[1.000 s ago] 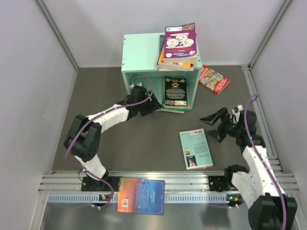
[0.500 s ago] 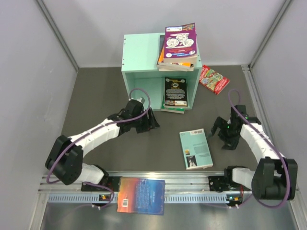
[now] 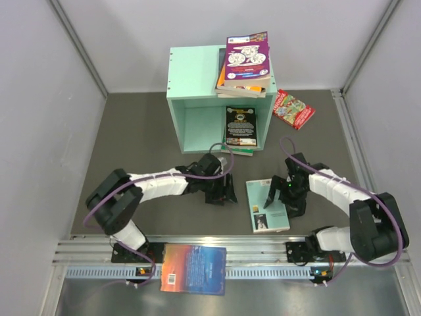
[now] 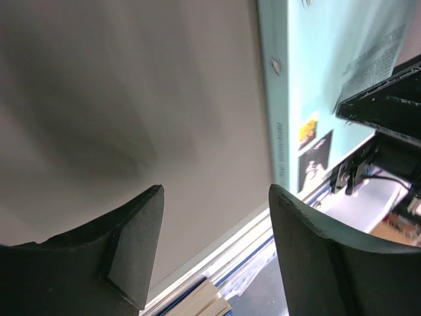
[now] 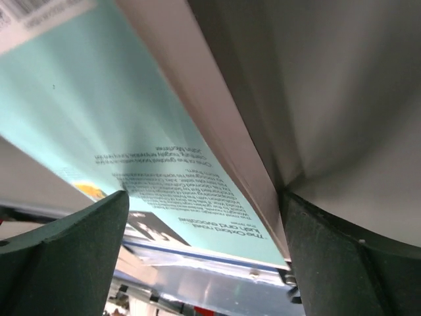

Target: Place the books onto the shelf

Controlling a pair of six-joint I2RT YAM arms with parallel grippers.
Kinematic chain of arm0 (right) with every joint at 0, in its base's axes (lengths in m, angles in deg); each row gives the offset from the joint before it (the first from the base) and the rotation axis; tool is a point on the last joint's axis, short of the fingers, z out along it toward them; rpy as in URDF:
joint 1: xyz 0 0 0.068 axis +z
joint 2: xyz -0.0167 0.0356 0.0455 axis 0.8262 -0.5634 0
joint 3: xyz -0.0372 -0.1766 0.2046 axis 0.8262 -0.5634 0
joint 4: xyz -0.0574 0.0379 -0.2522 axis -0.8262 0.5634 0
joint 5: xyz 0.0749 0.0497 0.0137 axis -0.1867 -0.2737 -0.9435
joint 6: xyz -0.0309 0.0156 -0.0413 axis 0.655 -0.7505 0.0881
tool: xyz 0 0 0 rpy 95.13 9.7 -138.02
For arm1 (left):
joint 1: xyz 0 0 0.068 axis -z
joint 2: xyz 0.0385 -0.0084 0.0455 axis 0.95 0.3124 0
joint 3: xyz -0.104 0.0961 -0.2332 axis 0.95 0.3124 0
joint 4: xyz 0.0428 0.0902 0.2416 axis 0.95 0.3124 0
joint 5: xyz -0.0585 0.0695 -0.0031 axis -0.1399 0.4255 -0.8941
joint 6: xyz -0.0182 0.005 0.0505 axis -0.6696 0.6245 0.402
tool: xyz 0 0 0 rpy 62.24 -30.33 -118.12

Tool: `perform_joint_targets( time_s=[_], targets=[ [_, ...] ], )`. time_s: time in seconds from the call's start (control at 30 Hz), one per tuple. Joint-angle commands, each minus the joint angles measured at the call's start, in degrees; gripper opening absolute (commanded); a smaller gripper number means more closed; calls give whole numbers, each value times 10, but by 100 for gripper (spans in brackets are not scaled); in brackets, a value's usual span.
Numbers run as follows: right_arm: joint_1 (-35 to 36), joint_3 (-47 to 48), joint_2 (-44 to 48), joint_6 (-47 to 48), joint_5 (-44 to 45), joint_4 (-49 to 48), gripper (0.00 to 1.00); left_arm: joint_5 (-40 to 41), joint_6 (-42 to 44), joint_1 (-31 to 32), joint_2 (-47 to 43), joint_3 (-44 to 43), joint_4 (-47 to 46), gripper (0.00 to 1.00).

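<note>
- Two arms close in on a pale teal book (image 3: 266, 209) lying flat, back cover up, on the dark tabletop (image 3: 145, 131); it sits in front of the mint-green shelf (image 3: 197, 76), short of the open front.
- The right gripper (image 3: 279, 196) is low at the book's right long edge with its jaws spread wide; its wrist view shows the white page edge running up between the two fingers (image 5: 72, 257); nothing is pinched, and whether either finger touches the book cannot be told.
- A thin paperback lying flat gives little to grasp from above; straddling its edge looks like the way to get a finger under it.
- The left gripper (image 3: 222, 189) hovers just beside the book's left edge, jaws apart and empty over bare tabletop; its wrist view puts the book to the right of both fingers (image 4: 131, 243); it is probably there to stop the book sliding.
- A purple book (image 3: 247, 59) tops a stack on the shelf's roof; a dark book (image 3: 241, 125) lies flat inside by the right wall; a red book (image 3: 293, 108) lies on the tabletop right of the shelf; a blue-orange book (image 3: 194, 268) rests on the near rail (image 3: 92, 250), so several books are unshelved.
</note>
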Motion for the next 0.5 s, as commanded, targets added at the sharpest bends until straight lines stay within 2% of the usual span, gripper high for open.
perform_joint_targets(
  time_s=[0.0, 0.07, 0.13, 0.17, 0.2, 0.27, 0.37, 0.47],
  targets=[
    [35, -46, -21, -33, -8, -118, 95, -43, -13, 23, 45, -32, -65, 70],
    [51, -60, -20, -49, -18, -176, 92, -70, -24, 23, 64, -28, -89, 69],
    [56, -87, -17, -78, -33, -216, 82, -83, -47, 25, 86, -22, -137, 69],
    [63, -110, -14, -89, -40, -260, 77, -100, -61, 27, 93, -18, -150, 69],
    [65, -121, -12, -109, -48, -283, 67, -105, -68, 28, 105, -15, -183, 69],
    [72, -156, -11, -137, -59, -352, 59, -114, -86, 30, 120, -12, -201, 69],
    [73, -184, -4, -156, -73, -396, 45, -131, -103, 31, 135, -4, -240, 68],
    [74, -200, 36, -184, -73, -437, 26, -128, -116, 32, 128, 5, -257, 68]
  ],
)
